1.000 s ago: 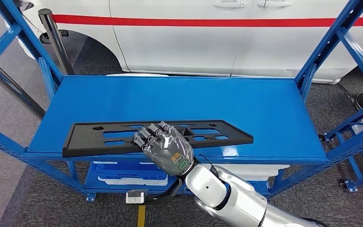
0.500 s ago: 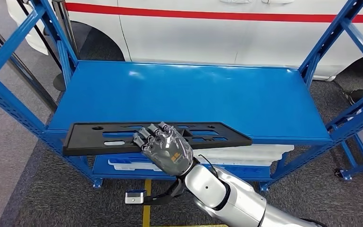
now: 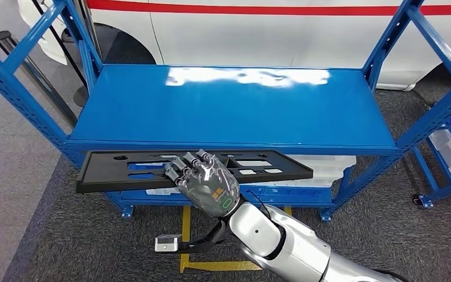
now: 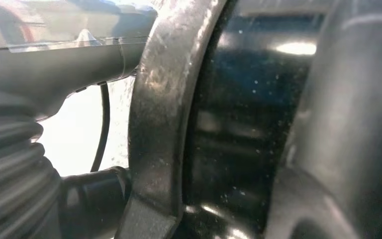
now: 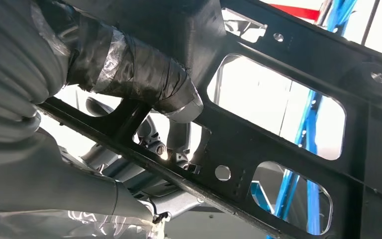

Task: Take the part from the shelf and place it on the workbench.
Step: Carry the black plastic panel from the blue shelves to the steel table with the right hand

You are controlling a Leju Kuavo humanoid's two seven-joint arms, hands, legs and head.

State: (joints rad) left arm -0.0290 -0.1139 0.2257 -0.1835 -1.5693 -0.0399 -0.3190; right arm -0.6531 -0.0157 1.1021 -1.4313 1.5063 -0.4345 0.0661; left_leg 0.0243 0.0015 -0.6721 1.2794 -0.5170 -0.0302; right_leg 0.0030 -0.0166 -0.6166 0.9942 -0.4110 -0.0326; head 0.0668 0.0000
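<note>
Step in hand: carrying off. We hold the part (image 3: 152, 170) in our right hand (image 3: 207, 183), fingers (image 3: 179, 169) curled over its near middle, thumb (image 5: 129, 74) beneath; it hangs level, just clear of the blue shelf (image 3: 235, 106) front edge, over grey carpet. We cannot tell the left hand's state.

Part: long flat black panel, matte moulded plastic by our judgement, rectangular cut-outs, small round holes.

Shelf: glossy painted steel deck.

Next move, by our judgement: turn towards the workbench, keeping the long panel level and clear of the uprights (image 3: 387, 53).
</note>
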